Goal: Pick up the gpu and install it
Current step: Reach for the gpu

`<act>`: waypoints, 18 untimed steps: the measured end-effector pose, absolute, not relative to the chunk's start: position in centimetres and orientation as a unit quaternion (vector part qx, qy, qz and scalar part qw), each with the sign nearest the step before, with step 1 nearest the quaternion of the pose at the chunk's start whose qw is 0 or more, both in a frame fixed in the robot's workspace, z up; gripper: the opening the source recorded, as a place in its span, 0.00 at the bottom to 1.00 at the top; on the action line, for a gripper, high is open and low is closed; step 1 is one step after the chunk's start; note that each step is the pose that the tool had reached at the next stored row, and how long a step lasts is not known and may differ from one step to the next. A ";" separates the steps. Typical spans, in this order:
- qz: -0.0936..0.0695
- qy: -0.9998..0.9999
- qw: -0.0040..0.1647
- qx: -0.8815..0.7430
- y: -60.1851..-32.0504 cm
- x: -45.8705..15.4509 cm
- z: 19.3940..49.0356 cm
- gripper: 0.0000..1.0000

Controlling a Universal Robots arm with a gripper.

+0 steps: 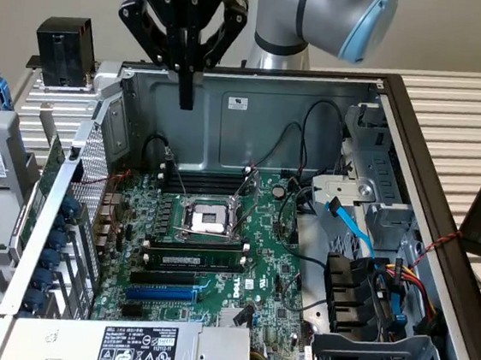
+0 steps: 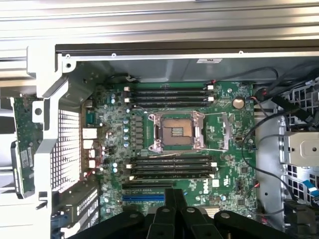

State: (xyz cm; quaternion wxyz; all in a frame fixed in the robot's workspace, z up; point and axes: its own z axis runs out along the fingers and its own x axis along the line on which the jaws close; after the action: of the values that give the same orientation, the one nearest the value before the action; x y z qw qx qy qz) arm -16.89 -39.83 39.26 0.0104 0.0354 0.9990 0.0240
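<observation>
My gripper (image 1: pixel 185 97) hangs shut and empty high above the open computer case, over its rear left corner. In the wrist view the closed fingertips (image 2: pixel 174 195) sit over the motherboard's (image 2: pixel 219 164) lower edge, near the blue expansion slot (image 2: pixel 143 197). A small green circuit card, which I take for the gpu (image 1: pixel 39 198), stands on edge just outside the case's perforated left wall (image 1: pixel 91 173). The wrist view shows that gpu (image 2: pixel 22 132) beside the same wall. It is well apart from the gripper.
The motherboard (image 1: pixel 215 255) lies flat in the case with an open silver CPU socket (image 1: pixel 206 219) and a memory stick (image 1: pixel 193 261). The blue slot (image 1: pixel 160 293) is unoccupied. Cables and drive bays (image 1: pixel 367 288) crowd the exterior view's right. A black block (image 1: pixel 65 50) sits beyond the case at the exterior view's left.
</observation>
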 end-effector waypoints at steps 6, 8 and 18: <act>0.024 0.999 0.010 0.035 -39.8 -19.6 39.3 0.11; 0.024 0.999 0.010 0.035 -39.8 -20.5 39.3 0.11; 0.024 0.999 0.010 0.035 -39.7 -25.1 39.2 0.11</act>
State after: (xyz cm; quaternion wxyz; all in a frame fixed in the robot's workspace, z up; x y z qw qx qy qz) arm -25.10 -39.69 39.23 0.0104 0.0354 0.9990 0.0240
